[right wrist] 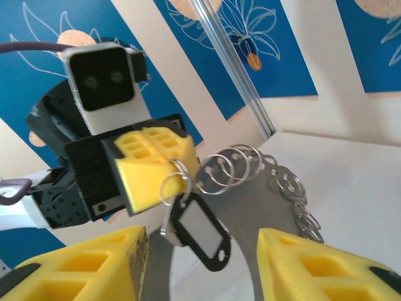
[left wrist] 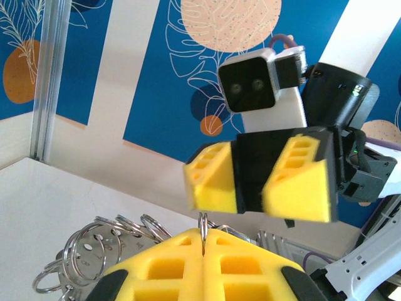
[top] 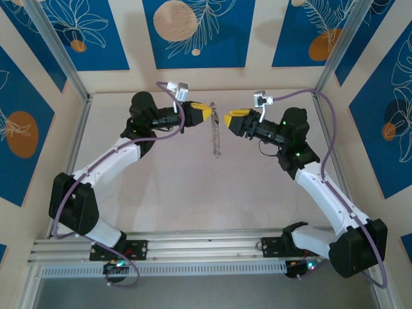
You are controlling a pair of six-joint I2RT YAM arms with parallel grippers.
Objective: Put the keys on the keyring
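Patience pays: with the left gripper [top: 208, 113] pinched shut on a ring of the dangling keyring [top: 217, 138] and the black tag [right wrist: 197, 229] hanging just below its tips, the wide-open, empty right gripper [top: 230, 118] should close squarely on that tag.

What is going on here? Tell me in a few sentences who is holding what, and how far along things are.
The left tool is shut on the keyring, pinching one ring so that the silvery chain of rings dangles below it. A black tag hangs from a ring right at that grip. The right tool faces it at close range, open and holding nothing.
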